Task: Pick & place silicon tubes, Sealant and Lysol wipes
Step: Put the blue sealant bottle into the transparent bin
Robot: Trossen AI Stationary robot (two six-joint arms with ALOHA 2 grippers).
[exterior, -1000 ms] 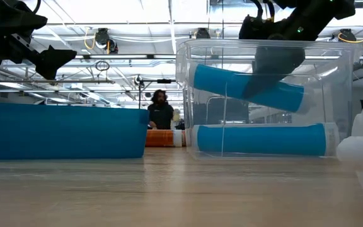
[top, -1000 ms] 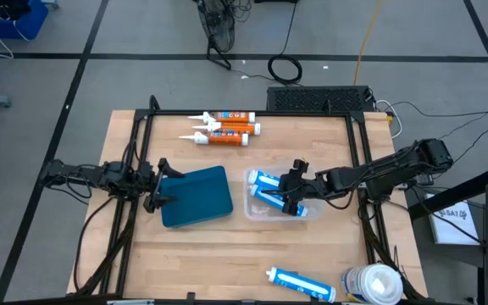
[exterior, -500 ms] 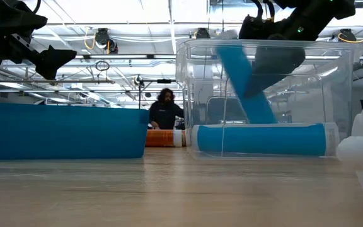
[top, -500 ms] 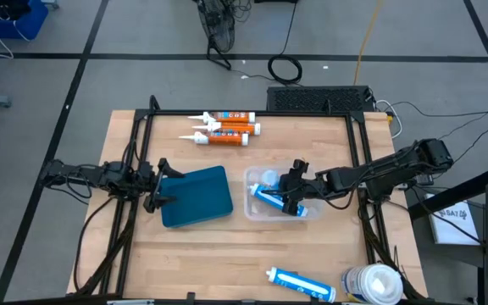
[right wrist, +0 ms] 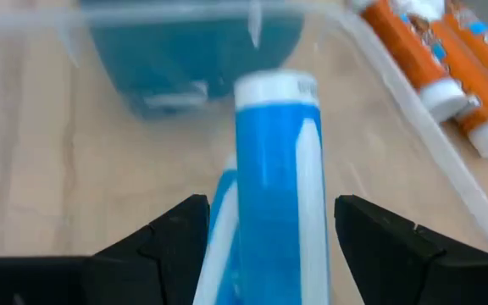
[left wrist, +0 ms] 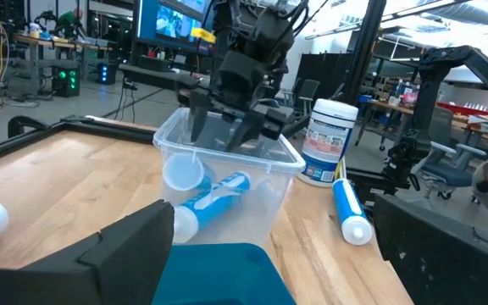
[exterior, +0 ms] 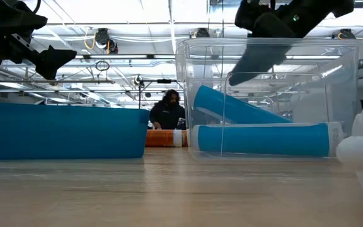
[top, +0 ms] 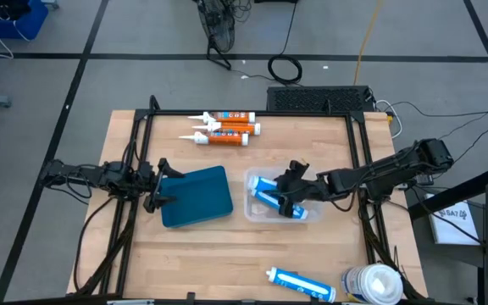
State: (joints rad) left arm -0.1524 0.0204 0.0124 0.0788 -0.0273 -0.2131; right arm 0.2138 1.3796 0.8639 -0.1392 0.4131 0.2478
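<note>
A clear plastic bin (top: 252, 208) stands at mid-table with two blue-and-white silicone tubes in it. One tube (exterior: 260, 139) lies flat on the bin's floor. The other (exterior: 235, 108) leans on it, one end higher. My right gripper (top: 287, 190) hovers open with its fingertips inside the bin (exterior: 188, 75), on either side of the leaning tube (right wrist: 278, 195) without touching it. My left gripper (top: 156, 185) is open above the left edge of a blue bin (top: 197, 196). The Lysol wipes canister (top: 376, 285) stands at the near right corner.
Three orange sealant tubes (top: 227, 128) lie at the far edge. A third blue-and-white tube (top: 300, 285) lies near the front edge, beside the canister (left wrist: 327, 140). A black frame (top: 142, 135) runs around the tabletop. A person (exterior: 167, 113) stands beyond the table.
The tube in my right gripper hung tilted inside the bin, then swung steeply with one end down. It has come free and now leans on the other tube. My right gripper has risen a little, its fingertips still inside the bin. My left arm has kept still.
</note>
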